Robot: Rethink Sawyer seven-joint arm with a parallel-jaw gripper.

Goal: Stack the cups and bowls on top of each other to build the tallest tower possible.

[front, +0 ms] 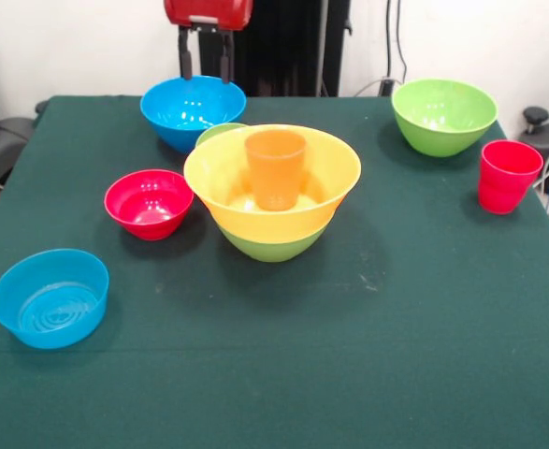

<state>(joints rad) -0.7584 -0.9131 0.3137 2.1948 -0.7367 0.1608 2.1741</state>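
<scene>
The tower is a very wide yellow bowl [246, 217] nested in a big green bowl [272, 249], with the orange cup [276, 168] standing upright inside. A small green bowl's rim [220, 132] peeks out behind it. My gripper [206, 58] hangs open and empty at the top, above the far rim of the big blue bowl [192, 108]. The small red bowl [149, 203] and the small blue bowl [51, 297] lie to the left. The second big green bowl [443, 115] and the red cup [508, 176] stand at the right. The yellow cup is not visible.
The green tablecloth [368, 355] covers the whole table. The robot's black pedestal [283, 47] stands behind the table's far edge. Dark equipment sits off the table at both sides.
</scene>
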